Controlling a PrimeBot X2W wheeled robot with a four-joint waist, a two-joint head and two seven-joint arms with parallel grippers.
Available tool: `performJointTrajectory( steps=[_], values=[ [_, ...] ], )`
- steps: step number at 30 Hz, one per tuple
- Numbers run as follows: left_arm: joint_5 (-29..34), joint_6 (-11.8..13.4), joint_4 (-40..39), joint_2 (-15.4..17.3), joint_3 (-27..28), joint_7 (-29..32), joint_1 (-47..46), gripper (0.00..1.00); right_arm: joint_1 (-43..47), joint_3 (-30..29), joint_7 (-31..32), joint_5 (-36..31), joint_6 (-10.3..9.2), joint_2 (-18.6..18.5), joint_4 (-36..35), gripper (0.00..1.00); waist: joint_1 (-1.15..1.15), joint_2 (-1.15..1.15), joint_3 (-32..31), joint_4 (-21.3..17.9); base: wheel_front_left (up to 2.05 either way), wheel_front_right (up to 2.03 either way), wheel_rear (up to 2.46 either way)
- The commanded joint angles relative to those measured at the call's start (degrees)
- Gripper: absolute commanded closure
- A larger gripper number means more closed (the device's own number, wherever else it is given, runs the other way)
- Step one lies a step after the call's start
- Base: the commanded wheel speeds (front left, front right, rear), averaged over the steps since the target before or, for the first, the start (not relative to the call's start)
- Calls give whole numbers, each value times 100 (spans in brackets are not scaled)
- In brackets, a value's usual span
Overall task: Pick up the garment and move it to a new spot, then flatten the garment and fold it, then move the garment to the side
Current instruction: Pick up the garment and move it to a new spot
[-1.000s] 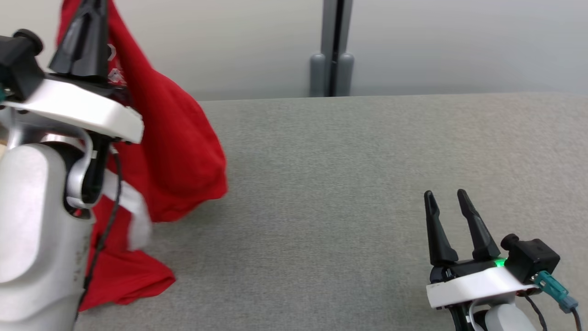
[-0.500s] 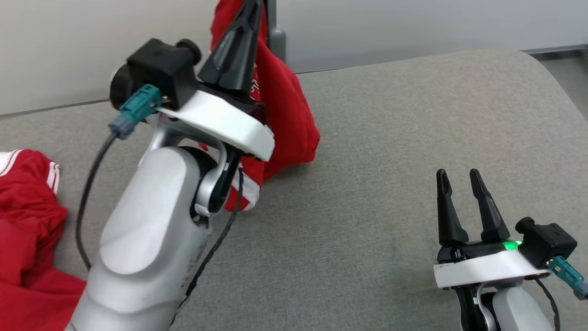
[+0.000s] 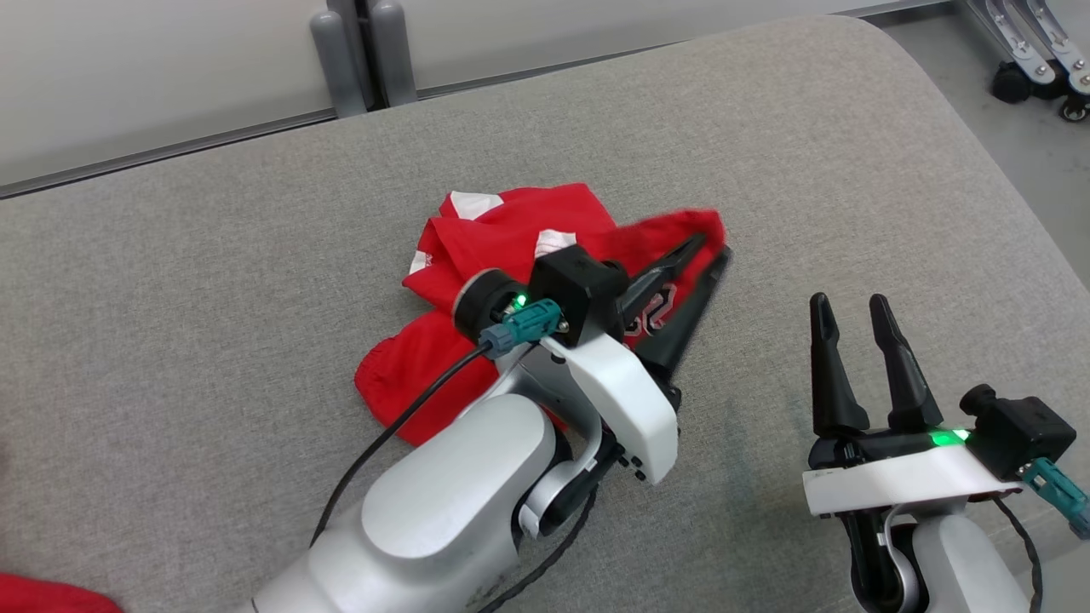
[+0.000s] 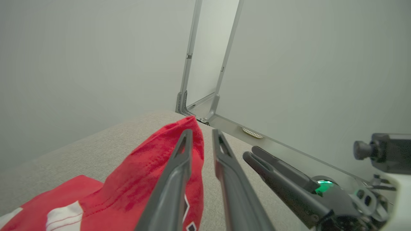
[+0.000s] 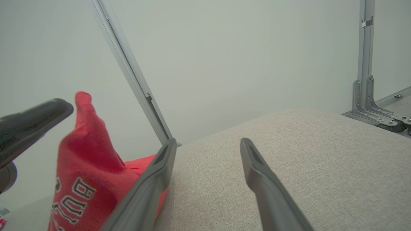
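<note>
The red garment [image 3: 511, 230] with white trim and lettering lies crumpled in the middle of the grey padded surface [image 3: 213, 281]. My left gripper [image 3: 714, 247] reaches over it, its tips at the garment's right edge. In the left wrist view the left gripper [image 4: 201, 132] has its jaws a narrow gap apart with nothing between them, and a raised peak of the garment [image 4: 135, 186] stands against the left finger. My right gripper [image 3: 848, 300] stands open over bare surface to the right, apart from the cloth. The right wrist view shows the right gripper [image 5: 208, 141] open and the garment [image 5: 86, 160] at the left.
Grey metal posts [image 3: 362, 51] and pale wall panels stand behind the surface. A wheeled frame [image 3: 1035, 60] is on the floor at the far right, past the surface's rounded right edge. More red cloth [image 3: 51, 596] shows at the lower left corner.
The head camera has turned. My left arm has come down from holding the garment high and the garment now lies on the surface; its jaws have parted a little. The right gripper stays open.
</note>
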Motion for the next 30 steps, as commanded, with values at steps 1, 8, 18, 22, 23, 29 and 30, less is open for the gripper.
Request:
performJointTrajectory(
  steps=[1,8,18,22,23,29,30],
  values=[
    [-108,12,14,25,-74,-49,-135,0,-54,-21,-6,30,0,-6,-7,0,0,0,25,-21,0,0,0],
    [-613,173,377,29,-262,-653,-529,0,17,-138,-6,-62,0,-7,-1,0,0,0,-41,246,0,0,0],
    [-393,249,808,686,750,-1073,-62,0,198,-361,-6,-485,0,-10,-30,0,0,0,-419,1053,0,0,0],
    [-55,146,604,1027,1282,-1071,670,0,328,-401,-6,-661,0,-9,-9,0,0,0,-592,1398,0,0,0],
    [-55,146,604,1027,1282,-1071,670,0,328,-401,-6,-661,0,-9,-9,0,0,0,-592,1398,0,0,0],
    [506,-86,241,1079,2042,-1072,1878,0,501,-335,-6,-834,0,-10,84,0,0,0,-828,1730,0,0,0],
    [596,-92,153,1002,2219,-1071,2083,0,516,-327,-6,-851,0,-10,87,0,0,0,-857,1767,0,0,0]
  ],
)
